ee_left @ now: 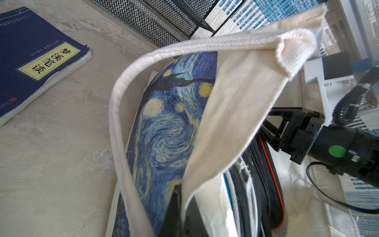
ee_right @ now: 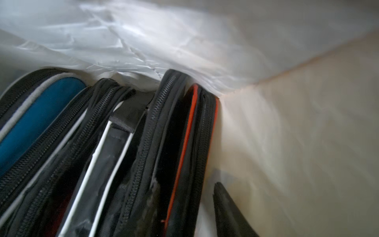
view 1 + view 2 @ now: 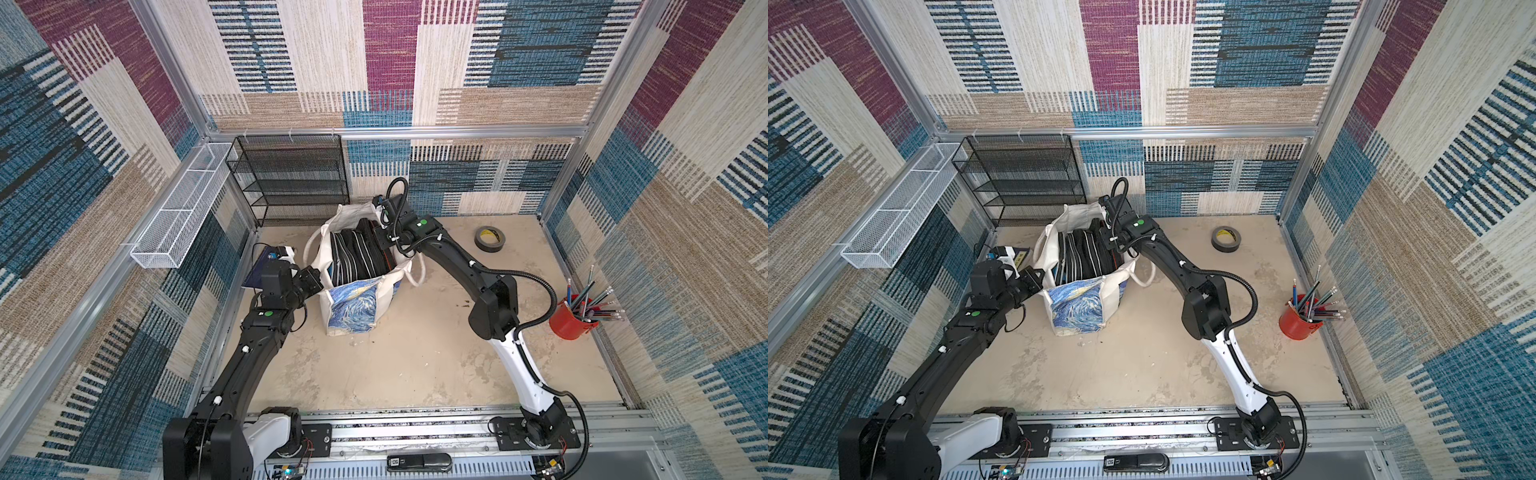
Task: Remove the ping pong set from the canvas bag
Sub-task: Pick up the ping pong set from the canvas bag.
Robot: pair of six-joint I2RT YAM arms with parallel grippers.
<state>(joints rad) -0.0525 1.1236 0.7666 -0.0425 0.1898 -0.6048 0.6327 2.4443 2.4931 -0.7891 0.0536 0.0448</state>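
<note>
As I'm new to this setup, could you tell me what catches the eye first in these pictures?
The canvas bag with its Starry Night print stands toward the back of the table, packed with black zippered cases on edge. The left gripper pinches its rim while the right gripper reaches inside. A red cup of pencils stands near the table's right edge.

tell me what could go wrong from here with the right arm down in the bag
1. The zippered cases stand tightly packed, so pulling one may drag its neighbours or lift the canvas bag, which only the left end effector pinches at one side.
2. The right end effector works beside the orange-trimmed case, against the bag's wall; closing there might catch fabric instead.
3. The loose handle lies by the right arm and could snag.
</note>
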